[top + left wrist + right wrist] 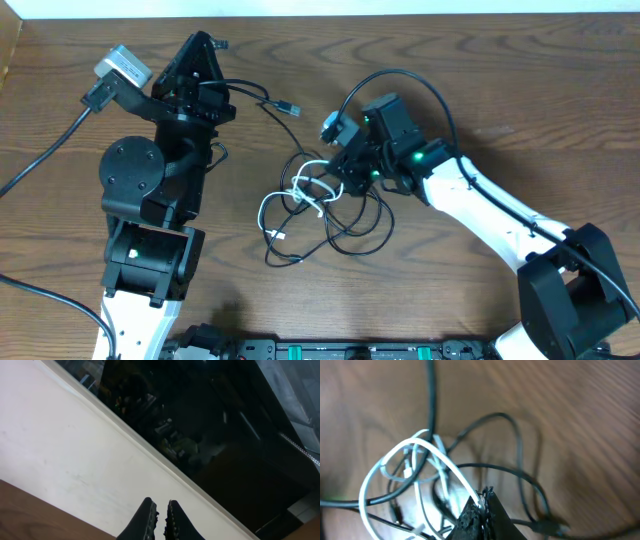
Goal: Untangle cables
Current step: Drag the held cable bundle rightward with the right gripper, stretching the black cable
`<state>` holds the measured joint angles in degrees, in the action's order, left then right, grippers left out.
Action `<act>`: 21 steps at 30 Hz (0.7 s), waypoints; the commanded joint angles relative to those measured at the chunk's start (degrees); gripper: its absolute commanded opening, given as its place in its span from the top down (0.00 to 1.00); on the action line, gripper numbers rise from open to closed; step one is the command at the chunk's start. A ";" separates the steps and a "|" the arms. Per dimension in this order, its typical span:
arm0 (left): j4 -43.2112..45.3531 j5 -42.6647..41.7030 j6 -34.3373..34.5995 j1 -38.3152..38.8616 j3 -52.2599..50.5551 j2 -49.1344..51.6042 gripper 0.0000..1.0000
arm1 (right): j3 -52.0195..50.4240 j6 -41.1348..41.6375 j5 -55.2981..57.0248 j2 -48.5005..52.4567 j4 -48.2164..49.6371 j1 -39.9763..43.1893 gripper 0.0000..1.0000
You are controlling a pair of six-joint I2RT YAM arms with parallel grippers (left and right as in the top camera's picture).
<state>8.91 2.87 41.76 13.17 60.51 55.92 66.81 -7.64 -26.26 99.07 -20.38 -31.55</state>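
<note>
A tangle of cables lies at the table's middle: a white cable (pixel 300 192) looped among thin black cables (pixel 352 225). Another black cable with a plug end (pixel 291 108) runs from the left gripper toward the tangle. My right gripper (pixel 346 170) is at the tangle's upper right edge. In the right wrist view it (pixel 484 496) is shut on a strand of the white cable (pixel 427 447), with black loops (pixel 520 450) around it. My left gripper (pixel 203 42) is at the far left and points past the table's back edge. In the left wrist view its jaws (pixel 160 508) are nearly together.
The wooden table (pixel 480 60) ends at a white wall along the back (pixel 60 445). A thick black arm wire (pixel 400 75) arcs over the right wrist. A grey camera block (pixel 122 66) with a thick black wire (pixel 40 160) sits at the far left.
</note>
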 commanded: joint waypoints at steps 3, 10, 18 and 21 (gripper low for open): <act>-2.80 -0.66 -2.29 -0.22 1.62 -0.55 0.92 | 1.09 8.59 9.46 -5.40 -1.92 6.10 0.99; -11.43 5.53 -3.78 -0.24 1.62 -0.17 0.92 | 1.07 15.56 26.43 -18.10 -5.53 15.72 0.99; -17.84 14.51 -4.26 -0.24 1.62 0.46 0.92 | 1.07 16.90 31.28 -25.51 -10.01 27.56 0.99; -20.02 19.19 -6.64 -0.24 1.60 0.72 0.92 | 1.07 17.90 30.51 -26.05 -11.21 31.10 0.99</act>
<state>-10.02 14.50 38.11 13.17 60.53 56.27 66.92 7.94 2.63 73.91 -30.96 -3.14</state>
